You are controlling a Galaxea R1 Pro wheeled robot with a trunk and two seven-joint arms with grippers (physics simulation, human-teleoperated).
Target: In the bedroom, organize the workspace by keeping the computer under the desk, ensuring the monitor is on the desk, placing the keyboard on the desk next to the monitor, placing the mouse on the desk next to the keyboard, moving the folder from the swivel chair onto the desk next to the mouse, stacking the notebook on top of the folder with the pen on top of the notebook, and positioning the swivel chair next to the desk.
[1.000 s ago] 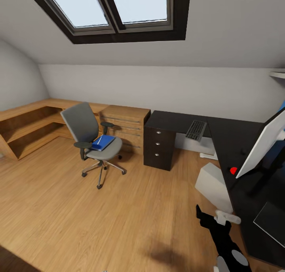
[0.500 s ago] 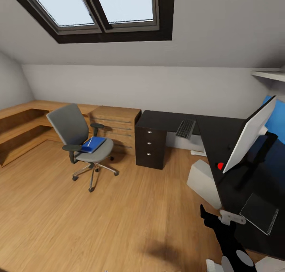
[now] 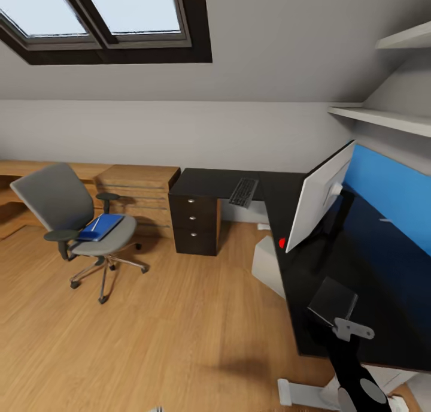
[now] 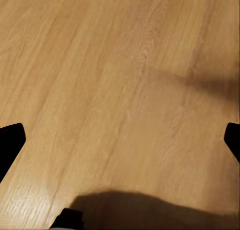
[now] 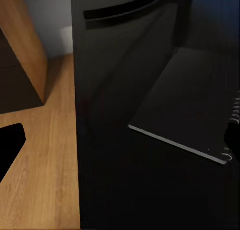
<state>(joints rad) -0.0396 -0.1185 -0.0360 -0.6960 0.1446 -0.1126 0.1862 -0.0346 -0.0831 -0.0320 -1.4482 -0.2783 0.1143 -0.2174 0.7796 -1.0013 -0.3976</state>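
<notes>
Head view: attic bedroom, light wood floor [image 3: 179, 334], dark-framed skylight [image 3: 108, 23], wall shelves [image 3: 383, 115] at right. L-shaped black surface [image 3: 323, 304] carries the keyboard [image 3: 242, 191] on its far arm, the monitor [image 3: 317, 205] tilted on the near arm, and the dark notebook [image 3: 332, 301] close to the front edge. Grey computer [image 3: 266, 268] sits under it, drawer unit [image 3: 193, 223] at its end. Swivel chair [image 3: 78, 226] stands well apart on the floor, blue folder [image 3: 100, 227] and pen [image 3: 99, 226] on its seat. No readable writing.
Left wrist: bare floor; fingers [image 4: 10, 145] spread wide.
Right wrist: fingers [image 5: 10, 145] apart over the surface edge, notebook's white page edge and spiral visible
</notes>
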